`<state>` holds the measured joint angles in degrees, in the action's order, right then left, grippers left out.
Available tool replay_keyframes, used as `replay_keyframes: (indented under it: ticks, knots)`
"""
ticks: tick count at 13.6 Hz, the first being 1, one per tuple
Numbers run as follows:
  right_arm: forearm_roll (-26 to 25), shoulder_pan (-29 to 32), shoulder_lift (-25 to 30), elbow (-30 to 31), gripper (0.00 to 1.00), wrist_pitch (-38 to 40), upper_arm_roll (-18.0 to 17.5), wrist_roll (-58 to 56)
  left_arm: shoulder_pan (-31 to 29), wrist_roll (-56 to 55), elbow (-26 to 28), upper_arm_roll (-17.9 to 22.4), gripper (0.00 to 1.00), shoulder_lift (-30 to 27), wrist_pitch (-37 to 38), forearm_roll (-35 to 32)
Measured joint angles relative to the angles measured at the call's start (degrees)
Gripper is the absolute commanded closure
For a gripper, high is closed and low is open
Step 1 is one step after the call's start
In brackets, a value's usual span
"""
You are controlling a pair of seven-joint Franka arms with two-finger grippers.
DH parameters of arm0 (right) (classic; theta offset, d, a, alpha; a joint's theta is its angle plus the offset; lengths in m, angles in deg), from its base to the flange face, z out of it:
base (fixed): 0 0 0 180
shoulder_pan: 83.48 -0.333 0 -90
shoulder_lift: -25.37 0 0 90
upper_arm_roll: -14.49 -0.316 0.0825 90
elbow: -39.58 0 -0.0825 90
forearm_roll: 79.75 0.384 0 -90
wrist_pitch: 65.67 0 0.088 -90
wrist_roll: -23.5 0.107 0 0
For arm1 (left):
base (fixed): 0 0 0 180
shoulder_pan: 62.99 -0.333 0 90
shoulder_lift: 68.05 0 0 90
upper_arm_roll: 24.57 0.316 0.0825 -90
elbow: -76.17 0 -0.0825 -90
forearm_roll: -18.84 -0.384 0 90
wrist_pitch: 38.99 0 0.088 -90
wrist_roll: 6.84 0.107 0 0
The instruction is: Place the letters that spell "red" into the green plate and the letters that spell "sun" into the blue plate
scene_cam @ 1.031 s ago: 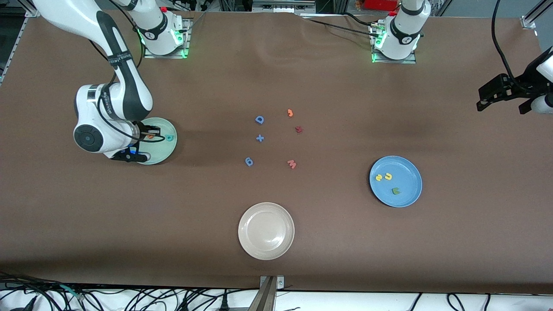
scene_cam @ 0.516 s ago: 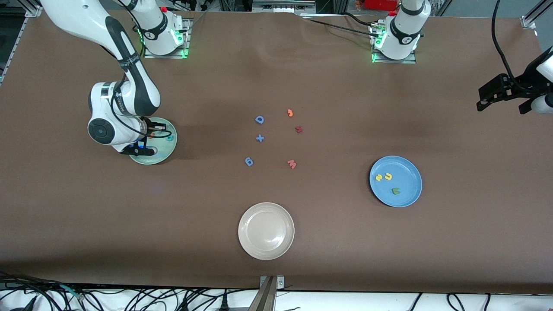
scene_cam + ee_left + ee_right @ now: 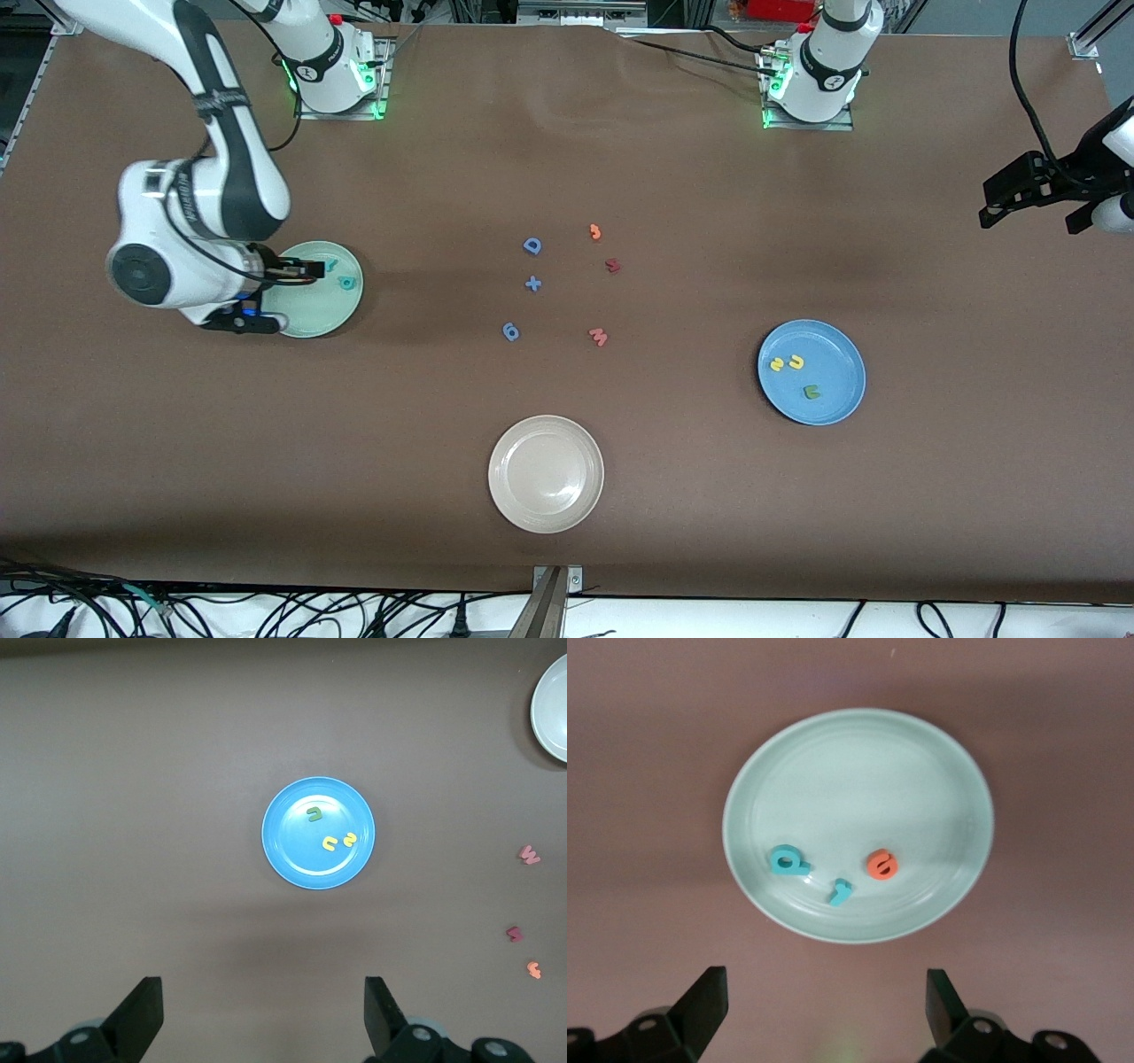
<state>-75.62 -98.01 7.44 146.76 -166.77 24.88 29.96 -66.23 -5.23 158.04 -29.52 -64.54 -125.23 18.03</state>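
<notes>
A: How many letters are counted in each plate?

B: Three in the green plate (image 3: 859,753): a teal "d" (image 3: 788,861), a teal "r" (image 3: 841,892) and an orange "e" (image 3: 882,865). Three in the blue plate (image 3: 837,390): two yellow letters (image 3: 787,363) and a green letter (image 3: 811,391).

A: What is changed?

B: The right gripper (image 3: 824,1010) has been opened and raised over the green plate, nothing held. The left gripper (image 3: 261,1019) is kept spread, waiting high above the table.

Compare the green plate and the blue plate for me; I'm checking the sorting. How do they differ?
The green plate is pale mint; the blue plate is medium blue. The green one holds a teal d, a teal r and an orange e; the blue one holds two yellow letters and a green letter. The green one lies under the open right gripper; the left gripper is high over the blue one. Both are round, alike in size, with three letters each.
</notes>
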Motion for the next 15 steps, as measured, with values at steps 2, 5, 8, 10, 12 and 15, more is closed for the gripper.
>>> replay_keyframes:
  ticks: [2,5,8,10,12,15]
  knots:
    - [0.0,0.0,0.6,-6.6,0.01,6.4,1.3,0.0,0.0,0.0,0.0,0.0,0.0,0.0,0.0,0.0]
    - [0.0,0.0,0.8,-15.1,0.0,13.1,2.8,0.0,0.0,0.0,0.0,0.3,0.0,0.0,0.0,0.0]
    - [0.0,0.0,0.9,-21.4,0.0,17.4,3.7,0.0,-0.2,0.0,-0.4,0.4,0.0,0.0,0.5,0.0]
    - [-0.6,0.0,1.1,-24.5,0.0,18.4,3.8,-0.1,-0.2,0.0,-2.5,0.3,0.0,-0.1,3.6,0.0]
    - [-1.5,0.0,1.3,-25.8,0.0,19.0,3.8,-0.3,0.0,0.0,-5.0,-0.1,0.0,-0.3,7.8,0.0]
    - [-1.7,-0.1,1.3,-25.9,0.0,18.8,3.7,-0.3,0.3,-0.1,-6.0,-0.3,0.0,-0.6,12.4,0.0]
